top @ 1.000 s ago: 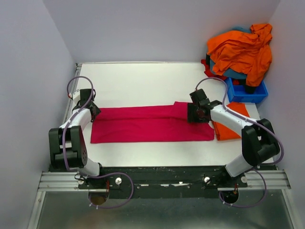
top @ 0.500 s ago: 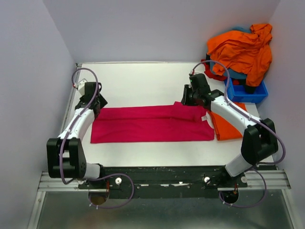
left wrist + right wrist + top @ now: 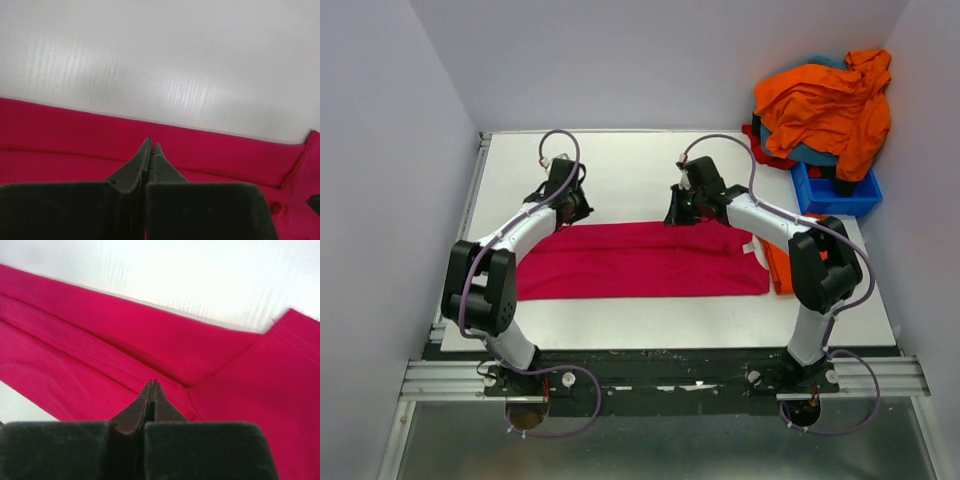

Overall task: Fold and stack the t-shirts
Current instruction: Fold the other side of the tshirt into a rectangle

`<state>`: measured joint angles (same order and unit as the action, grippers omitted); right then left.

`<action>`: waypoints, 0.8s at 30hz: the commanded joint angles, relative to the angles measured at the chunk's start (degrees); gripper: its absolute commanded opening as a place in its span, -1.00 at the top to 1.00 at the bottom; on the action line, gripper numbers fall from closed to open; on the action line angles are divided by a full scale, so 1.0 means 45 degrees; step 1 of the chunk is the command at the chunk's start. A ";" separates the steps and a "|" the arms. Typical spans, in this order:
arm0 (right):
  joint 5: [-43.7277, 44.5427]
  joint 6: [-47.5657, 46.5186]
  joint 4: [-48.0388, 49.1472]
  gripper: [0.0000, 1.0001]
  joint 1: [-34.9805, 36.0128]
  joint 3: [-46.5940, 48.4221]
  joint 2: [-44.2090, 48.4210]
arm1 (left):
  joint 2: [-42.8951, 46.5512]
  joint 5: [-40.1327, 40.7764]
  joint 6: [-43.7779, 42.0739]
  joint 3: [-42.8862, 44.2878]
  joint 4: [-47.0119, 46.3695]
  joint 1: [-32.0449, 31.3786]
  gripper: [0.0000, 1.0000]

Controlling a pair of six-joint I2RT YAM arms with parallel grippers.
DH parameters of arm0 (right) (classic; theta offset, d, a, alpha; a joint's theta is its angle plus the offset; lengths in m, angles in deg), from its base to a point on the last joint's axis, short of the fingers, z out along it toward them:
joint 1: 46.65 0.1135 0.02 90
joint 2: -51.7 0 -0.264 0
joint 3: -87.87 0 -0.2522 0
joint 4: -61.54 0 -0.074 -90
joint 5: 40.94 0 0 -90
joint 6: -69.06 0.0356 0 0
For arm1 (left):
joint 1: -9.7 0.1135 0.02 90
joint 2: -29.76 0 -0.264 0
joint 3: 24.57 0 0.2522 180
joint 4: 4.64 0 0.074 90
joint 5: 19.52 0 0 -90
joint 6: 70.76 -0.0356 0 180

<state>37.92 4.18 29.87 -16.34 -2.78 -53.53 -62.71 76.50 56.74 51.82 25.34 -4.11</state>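
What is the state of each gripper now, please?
Left gripper: closed, at the pink t-shirt; whether it pinches cloth cannot be told.
Right gripper: closed, same doubt.

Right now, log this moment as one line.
magenta t-shirt: laid flat | left gripper: shut, near far edge | right gripper: shut, near far edge | cloth pinched: unclear

Magenta-pink t-shirt [image 3: 640, 262] mid-worktop: plain, one solid colour. Worktop [image 3: 640, 165] white. Folded t-shirt [image 3: 778, 272] at right edge: plain orange. Heap at far right corner: bright orange t-shirt [image 3: 825, 100] on top, teal t-shirt [image 3: 810, 155] and red t-shirt [image 3: 757, 142] beneath. Bin [image 3: 840, 203] blue. Left pincer [image 3: 150, 146] and right pincer [image 3: 151, 384] black.
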 commanded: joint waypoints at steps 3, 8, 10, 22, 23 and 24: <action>-0.1080 0.0160 0.0660 0.99 0.0082 0.0701 -0.1263 | -0.1969 -0.1845 -0.0266 0.1217 -0.0169 -0.1267 1.00; -0.1314 -0.0075 0.0328 0.99 0.0101 0.1365 -0.2219 | -0.3063 -0.2490 -0.0577 0.1686 -0.0345 -0.1737 1.00; -0.1412 -0.0037 0.0309 0.99 0.0082 0.1444 -0.2551 | -0.3493 -0.2530 -0.0695 0.1979 -0.0170 -0.1776 1.00; -0.4339 0.0100 0.0504 0.99 0.0082 -0.0233 -0.2242 | -0.4608 -0.2061 -0.0969 0.2625 0.0534 -0.1796 1.00; -0.4612 0.0081 0.0504 0.99 0.0101 -0.0584 -0.2047 | -0.4608 -0.1983 -0.0969 0.2625 0.0554 -0.1796 1.00; -0.4808 0.0081 0.0523 0.99 0.0102 -0.0935 -0.1775 | -0.4608 -0.1925 -0.0969 0.2625 0.0612 -0.1796 1.00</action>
<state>24.00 4.56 32.41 -16.32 -1.86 -65.31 -82.16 66.84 53.22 62.90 26.09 -12.17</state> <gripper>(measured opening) 0.013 0.003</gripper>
